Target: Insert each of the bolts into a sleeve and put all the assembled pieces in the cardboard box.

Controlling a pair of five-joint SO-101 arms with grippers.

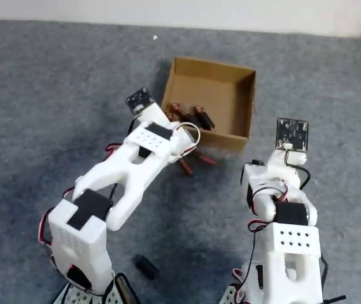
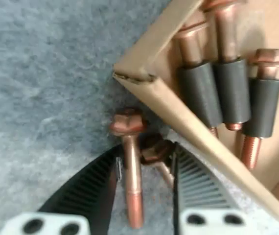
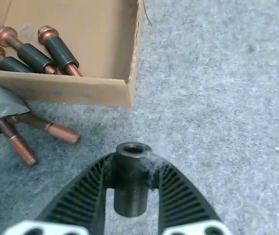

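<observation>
Counting first, I find three assembled pieces, each a copper bolt pushed through a dark sleeve. They lie side by side in the cardboard box, which stands in the upper middle of the high view; the pieces are in its lower left corner there.

Then I count two bolts without a sleeve. The first bare bolt and the second bare bolt both rest on the grey carpet, just outside the box, under its lower left corner in the high view.

I count also two single sleeves. The loose sleeve lies on the carpet at the lower middle of the high view, between the two arm bases and well apart from the box.

The left gripper has its jaws partly apart, and both bare bolts lie between its fingers. The first one is against one finger, the second near the other.

The right gripper is clamped on the held sleeve, which stands upright with its hole toward the wrist camera, over the carpet near the box's corner.
</observation>
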